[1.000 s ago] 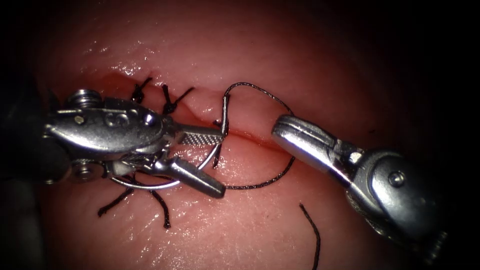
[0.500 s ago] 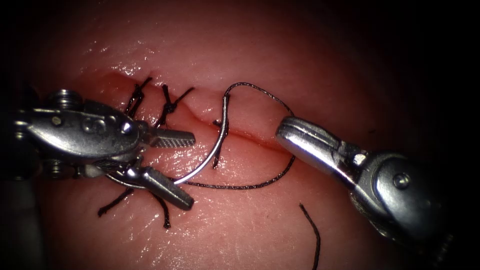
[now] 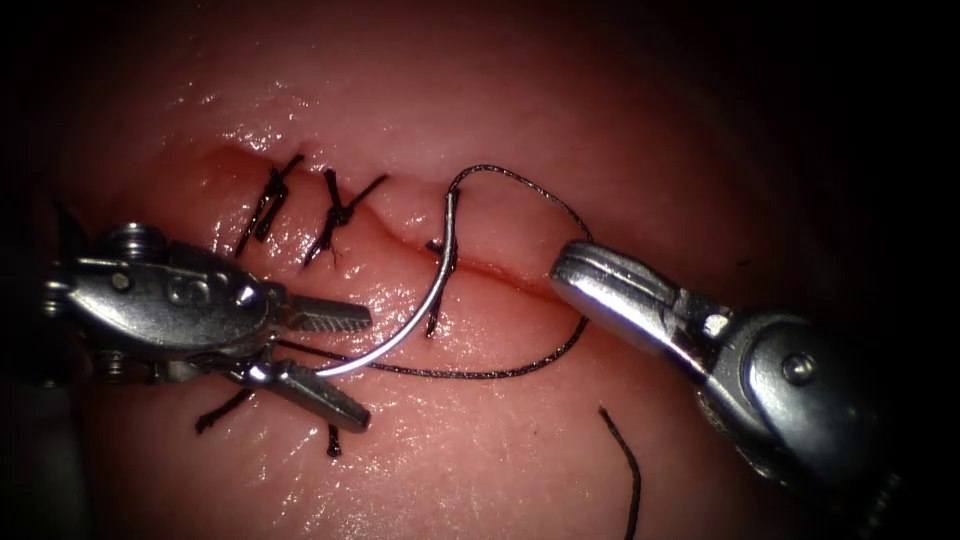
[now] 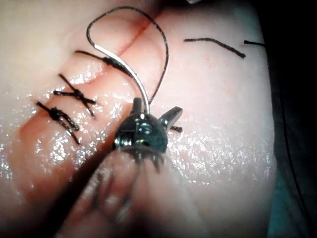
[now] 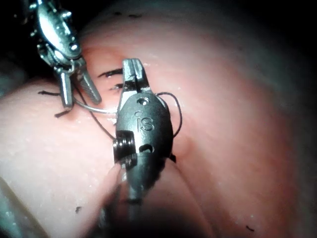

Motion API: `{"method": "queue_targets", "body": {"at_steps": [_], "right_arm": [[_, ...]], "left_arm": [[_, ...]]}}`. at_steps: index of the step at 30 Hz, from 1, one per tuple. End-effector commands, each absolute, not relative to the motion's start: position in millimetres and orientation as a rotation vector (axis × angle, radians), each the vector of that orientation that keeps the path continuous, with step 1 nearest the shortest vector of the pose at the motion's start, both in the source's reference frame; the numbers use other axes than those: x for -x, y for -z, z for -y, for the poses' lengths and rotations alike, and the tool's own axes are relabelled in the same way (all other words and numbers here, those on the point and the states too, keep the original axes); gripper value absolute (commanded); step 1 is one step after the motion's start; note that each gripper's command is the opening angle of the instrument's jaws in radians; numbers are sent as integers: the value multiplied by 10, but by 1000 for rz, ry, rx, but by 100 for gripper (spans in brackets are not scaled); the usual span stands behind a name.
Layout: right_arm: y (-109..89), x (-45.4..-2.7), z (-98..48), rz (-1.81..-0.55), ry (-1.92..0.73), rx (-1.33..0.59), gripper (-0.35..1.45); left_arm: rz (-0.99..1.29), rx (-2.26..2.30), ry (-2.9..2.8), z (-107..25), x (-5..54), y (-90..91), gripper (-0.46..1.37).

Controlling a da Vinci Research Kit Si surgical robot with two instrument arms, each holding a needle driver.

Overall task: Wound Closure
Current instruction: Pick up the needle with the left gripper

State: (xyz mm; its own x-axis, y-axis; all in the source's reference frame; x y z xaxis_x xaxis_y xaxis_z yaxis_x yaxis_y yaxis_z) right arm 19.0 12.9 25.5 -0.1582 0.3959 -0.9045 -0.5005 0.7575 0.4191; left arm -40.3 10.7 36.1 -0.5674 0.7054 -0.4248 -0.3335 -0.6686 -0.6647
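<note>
Tissue [image 3: 480, 470] wet, cut [image 3: 500, 268] partly closed: two knots [image 3: 335, 215] tied at its left end. Needle [image 3: 420, 310] lies across the cut, unheld. Left tool [image 3: 335, 365] agape beside its tip; right tool [image 3: 580, 275] clenched, empty. Thread [image 3: 530, 200] slack.

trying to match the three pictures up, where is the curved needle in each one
Endoscope view: the needle arcs across the cut, one end at the left claw, whose jaws are open.
Left wrist view: the needle curves up from that claw.
Right wrist view: the needle lies between the two claws.
Shared landmark: the thread loop off the needle's far end.
</note>
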Motion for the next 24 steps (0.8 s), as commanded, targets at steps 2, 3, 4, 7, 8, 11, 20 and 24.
{"method": "queue_targets", "body": {"at_steps": [2,3,4,7,8,11,20,24], "right_arm": [[-255,-190,-128,-1541,-787,89,-35],[-255,-190,-128,-1541,-787,89,-35],[-255,-190,-128,-1541,-787,89,-35],[-255,-190,-128,-1541,-787,89,-35],[-255,-190,-128,-1541,-786,89,-35],[-255,-190,-127,-1541,-786,89,-35],[-254,-190,-125,-1542,-786,89,-35],[-254,-190,-125,-1542,-785,89,-35]], "left_arm": [[720,920,-2225,-105,401,-364,20],[719,921,-2226,-104,400,-365,18],[719,918,-2229,-104,400,-365,17],[720,915,-2225,-103,400,-367,12],[720,915,-2225,-103,400,-367,12],[722,913,-2221,-104,399,-369,14],[718,892,-2231,-101,397,-381,13],[720,887,-2222,-100,397,-383,-9]]}}
